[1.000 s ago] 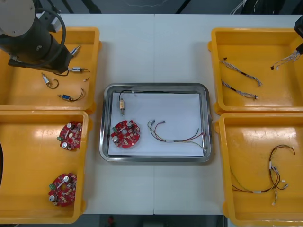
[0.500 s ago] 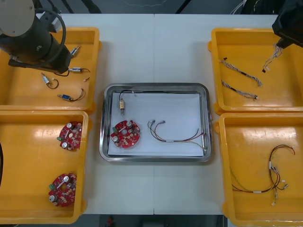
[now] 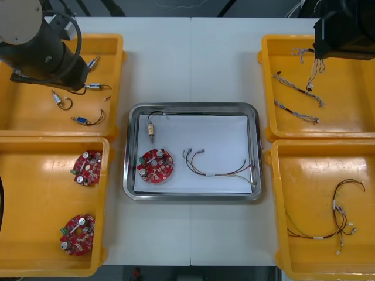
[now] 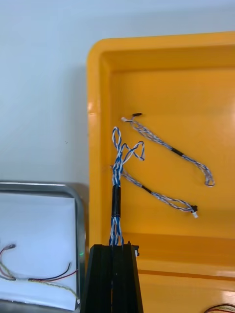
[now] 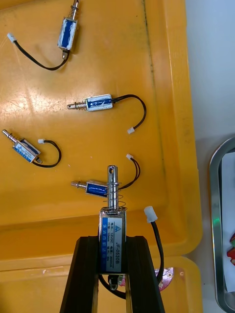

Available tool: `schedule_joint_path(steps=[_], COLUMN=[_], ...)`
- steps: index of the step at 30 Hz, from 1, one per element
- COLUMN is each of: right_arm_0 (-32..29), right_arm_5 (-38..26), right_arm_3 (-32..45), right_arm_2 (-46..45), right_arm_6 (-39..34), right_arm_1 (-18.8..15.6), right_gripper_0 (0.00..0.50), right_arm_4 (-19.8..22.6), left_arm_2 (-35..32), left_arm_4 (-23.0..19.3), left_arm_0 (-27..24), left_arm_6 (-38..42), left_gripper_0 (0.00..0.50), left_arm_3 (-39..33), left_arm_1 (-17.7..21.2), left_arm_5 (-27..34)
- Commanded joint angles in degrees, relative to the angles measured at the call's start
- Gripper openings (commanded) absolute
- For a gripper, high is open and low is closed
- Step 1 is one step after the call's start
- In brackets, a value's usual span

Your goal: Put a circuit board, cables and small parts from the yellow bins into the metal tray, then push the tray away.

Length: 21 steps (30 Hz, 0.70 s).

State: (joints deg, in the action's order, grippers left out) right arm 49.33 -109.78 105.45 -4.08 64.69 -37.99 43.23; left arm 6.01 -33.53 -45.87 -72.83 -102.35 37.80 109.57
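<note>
Light worktop (image 3: 193, 58), metal tray (image 3: 192, 108) central. Over a yellow bin (image 4: 196, 98), right gripper (image 4: 113, 247) fingers (image 4: 100, 283) pinch a twisted blue and white cable (image 4: 116, 195) trailing beyond them. The left gripper (image 5: 112, 239) fingers (image 5: 85, 274) clamp a small metal part (image 5: 112, 220). Step: transfer. Next, likely: release.

My left arm (image 3: 36, 44) sits far-left, left gripper (image 5: 112, 240) clamped on a small metal part (image 5: 112, 220). My right arm (image 3: 347, 29) sits far-right, right gripper (image 4: 113, 249) pinching a twisted blue and white cable (image 4: 115, 200).
</note>
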Motion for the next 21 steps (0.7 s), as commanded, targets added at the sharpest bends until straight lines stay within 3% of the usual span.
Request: schedule_joint_path(steps=[1, 13, 21], right_arm_0=[-1.25, -1.34, -1.34], right_arm_5=[-0.22, -0.22, -0.22], right_arm_3=[5.65, 12.77, 15.49], right_arm_2=[1.88, 12.25, 18.93], right_arm_6=[6.41, 13.88, 23.55], right_arm_1=[-2.35, -0.41, 1.52], right_gripper_0=[0.0, 0.0, 0.0], right_arm_4=[3.26, 6.42, 3.7], left_arm_2=[-2.41, -2.94, -3.11], left_arm_4=[-0.57, -0.48, -0.22], left_arm_0=[0.25, 0.25, 0.25], left_arm_6=[4.28, 4.01, 3.84], left_gripper_0=[0.0, 0.001, 0.0], left_arm_3=[-1.98, -1.98, -1.98], left_arm_1=[-0.63, -0.63, -0.63], left_arm_5=[0.43, 0.43, 0.43])
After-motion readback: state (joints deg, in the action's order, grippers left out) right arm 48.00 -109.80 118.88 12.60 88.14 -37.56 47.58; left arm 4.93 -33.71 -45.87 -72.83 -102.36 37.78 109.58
